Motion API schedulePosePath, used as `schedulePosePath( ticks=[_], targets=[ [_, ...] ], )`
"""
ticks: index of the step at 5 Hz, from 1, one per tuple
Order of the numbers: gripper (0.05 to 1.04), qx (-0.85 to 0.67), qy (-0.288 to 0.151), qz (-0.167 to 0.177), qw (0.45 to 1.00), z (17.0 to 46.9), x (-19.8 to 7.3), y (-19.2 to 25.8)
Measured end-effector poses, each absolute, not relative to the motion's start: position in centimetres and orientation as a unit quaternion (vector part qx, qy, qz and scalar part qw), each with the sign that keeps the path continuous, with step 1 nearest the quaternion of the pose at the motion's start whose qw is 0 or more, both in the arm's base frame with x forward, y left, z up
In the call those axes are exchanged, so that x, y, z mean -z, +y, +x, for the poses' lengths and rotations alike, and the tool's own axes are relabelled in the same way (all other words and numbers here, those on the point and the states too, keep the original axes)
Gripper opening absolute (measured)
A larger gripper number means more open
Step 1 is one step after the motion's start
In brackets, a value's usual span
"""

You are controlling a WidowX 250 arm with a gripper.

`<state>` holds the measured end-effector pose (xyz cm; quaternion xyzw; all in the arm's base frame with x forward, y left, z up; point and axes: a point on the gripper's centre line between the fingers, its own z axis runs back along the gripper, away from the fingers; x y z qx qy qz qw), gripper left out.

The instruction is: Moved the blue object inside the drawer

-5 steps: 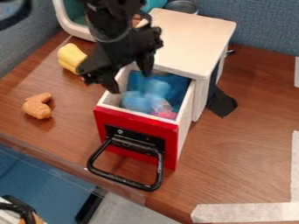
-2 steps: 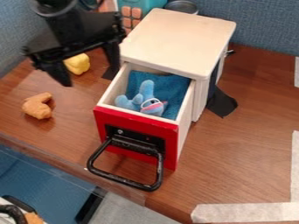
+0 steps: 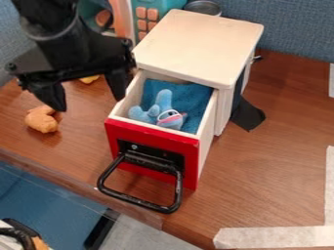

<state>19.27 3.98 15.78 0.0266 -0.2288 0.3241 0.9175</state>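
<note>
The black gripper (image 3: pixel 90 101) hangs at the upper left, just left of the drawer, its two fingers spread wide with nothing between them. A blue plush object (image 3: pixel 158 111) with a pink and white part lies inside the pulled-out drawer (image 3: pixel 151 135), on the dark blue lining (image 3: pixel 193 101). The drawer has a red front and a black handle (image 3: pixel 141 200), and extends from the white cabinet (image 3: pixel 201 45).
An orange-brown toy (image 3: pixel 42 119) lies on the table left of the drawer. A yellow object (image 3: pixel 89 79) sits partly behind the gripper. A teal toy with orange squares (image 3: pixel 155 13) and a metal can (image 3: pixel 203 7) stand behind the cabinet.
The gripper has moved left, away from above the drawer, and most recently a little lower. The blue object, blurred a second ago, lies still in the drawer. The yellow object is now more covered.
</note>
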Motion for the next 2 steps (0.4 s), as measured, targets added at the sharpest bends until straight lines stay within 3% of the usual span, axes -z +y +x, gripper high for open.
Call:
schedulePosePath(
  ticks=[2],
  targets=[
    [1.000, -0.218, -0.215, 0.073, 0.949, 17.6, -13.0, 1.3]
  ],
)
